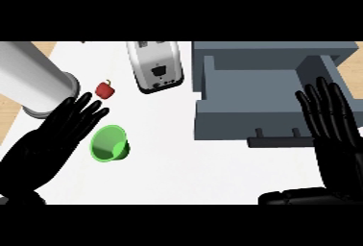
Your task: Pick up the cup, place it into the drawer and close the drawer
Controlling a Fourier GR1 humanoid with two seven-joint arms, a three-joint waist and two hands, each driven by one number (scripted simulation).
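Observation:
A green cup (110, 143) lies tipped on its side on the white counter (177, 168), its mouth facing to the left. My left hand (50, 144) is open with straight fingers, just left of the cup and close to its rim. The grey drawer (212, 103) stands pulled out at the right, its inside bare, with a dark handle (280, 141) along its front. My right hand (333, 129) is open, fingers straight, over the drawer's right front corner.
A silver toaster (156, 65) stands at the back middle. A small red pepper (105, 89) lies beyond my left fingertips. A large metal cylinder (32, 79) lies at the back left, near the counter's left edge.

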